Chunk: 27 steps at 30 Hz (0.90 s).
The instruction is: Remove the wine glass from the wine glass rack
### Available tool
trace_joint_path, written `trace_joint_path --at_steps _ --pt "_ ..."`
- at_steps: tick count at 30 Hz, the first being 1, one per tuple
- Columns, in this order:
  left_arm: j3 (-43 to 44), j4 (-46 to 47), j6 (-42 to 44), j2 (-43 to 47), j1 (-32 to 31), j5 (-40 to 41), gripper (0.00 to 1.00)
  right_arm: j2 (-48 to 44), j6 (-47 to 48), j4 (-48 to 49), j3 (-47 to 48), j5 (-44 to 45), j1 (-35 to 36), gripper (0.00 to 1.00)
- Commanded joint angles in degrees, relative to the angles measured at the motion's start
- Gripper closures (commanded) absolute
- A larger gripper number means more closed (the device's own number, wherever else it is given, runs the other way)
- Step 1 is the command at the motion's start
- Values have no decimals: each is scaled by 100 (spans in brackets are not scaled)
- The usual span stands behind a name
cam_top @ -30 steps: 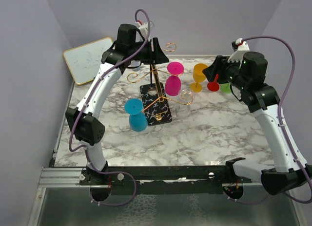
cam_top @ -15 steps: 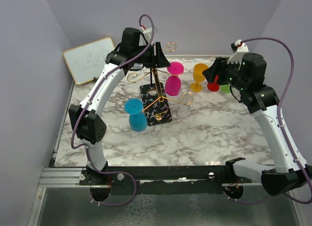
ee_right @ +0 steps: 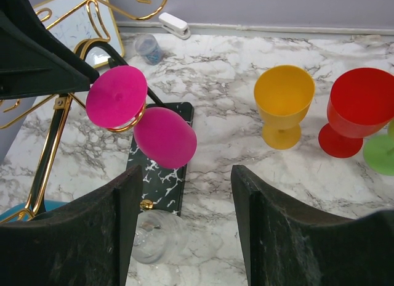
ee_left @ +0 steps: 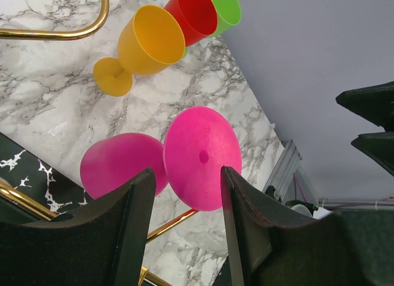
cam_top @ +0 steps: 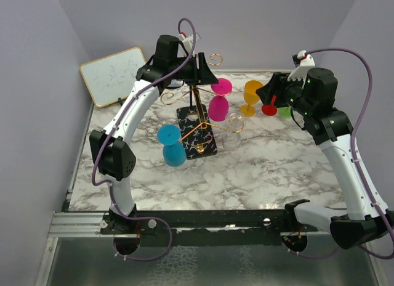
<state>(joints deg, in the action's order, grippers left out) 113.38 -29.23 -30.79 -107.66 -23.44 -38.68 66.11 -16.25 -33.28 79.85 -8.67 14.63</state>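
Mid-tabletop [cam_top: 277, 163]: wine glass rack [cam_top: 203, 144]. Over its top, left pincer [cam_top: 202, 67], about half open, gripping nothing; off to the right, right pincer [cam_top: 271, 90], part open, also empty, farther off. Hung tilted on a rack arm: pink wine glass [cam_top: 217, 108], foot up, bowl down, just right of and below the left pincer, foot disc [ee_left: 202, 156] framed between its fingers.

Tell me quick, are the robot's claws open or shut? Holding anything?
Left claw: open, holding nothing, pointed at the pink wine glass.
Right claw: open, holding nothing.
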Motion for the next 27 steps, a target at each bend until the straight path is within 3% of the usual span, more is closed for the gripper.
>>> trace_joint_path --at_steps 1,18,20,24,27 --pt "-8 164 -60 -108 -64 -199 51 -141 72 208 -51 102 13 41" --pt "-10 225 -109 -260 -108 -227 54 -195 167 263 -129 181 12 41" --pt "-15 254 -136 -265 -113 -264 60 -190 166 277 -143 181 13 41" --pt "28 295 -185 -243 -109 -320 82 -168 167 293 -152 181 12 41" --pt "69 296 -207 -214 -114 -331 88 -160 166 317 -151 196 13 41"
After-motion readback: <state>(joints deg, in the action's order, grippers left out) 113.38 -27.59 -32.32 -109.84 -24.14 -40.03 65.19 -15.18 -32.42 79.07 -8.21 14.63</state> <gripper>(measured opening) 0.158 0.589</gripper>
